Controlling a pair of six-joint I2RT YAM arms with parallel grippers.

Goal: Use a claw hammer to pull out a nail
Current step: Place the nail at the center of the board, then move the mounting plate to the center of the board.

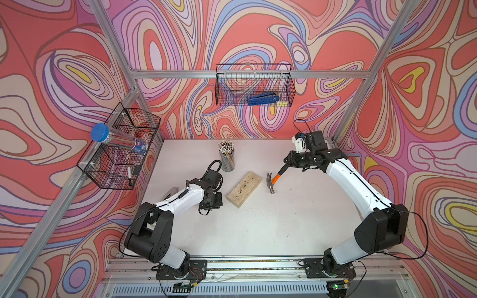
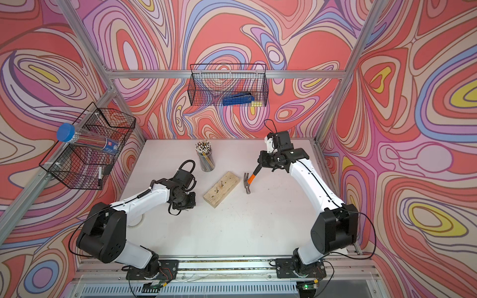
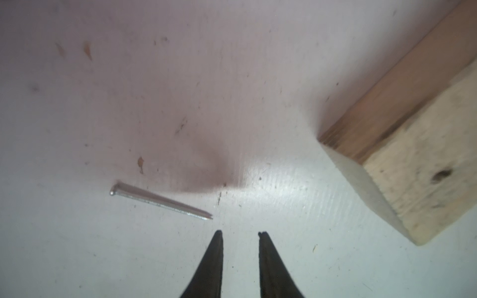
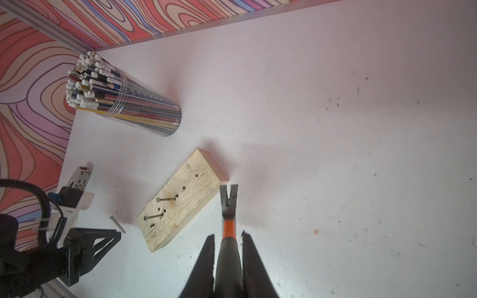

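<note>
My right gripper (image 4: 227, 234) is shut on the black end of the claw hammer (image 4: 228, 206). The hammer's orange and black handle slants down, and its steel head (image 1: 270, 184) is just right of the wooden block (image 1: 242, 189), with the forked claw beside the block's far corner. Two nails (image 4: 166, 199) stick out of the block's top. A loose nail (image 3: 160, 201) lies flat on the table left of the block. My left gripper (image 3: 241, 233) hovers over it, open by a narrow gap with nothing between the fingers, the nail's tip just ahead of them.
A clear cup of pencils (image 1: 226, 157) stands behind the block. A wire basket (image 1: 254, 85) on the back wall holds a blue tool (image 1: 262, 99). Another wire basket (image 1: 121, 147) on the left frame carries a blue-capped tube. Small wood chips dot the white table (image 1: 258, 227).
</note>
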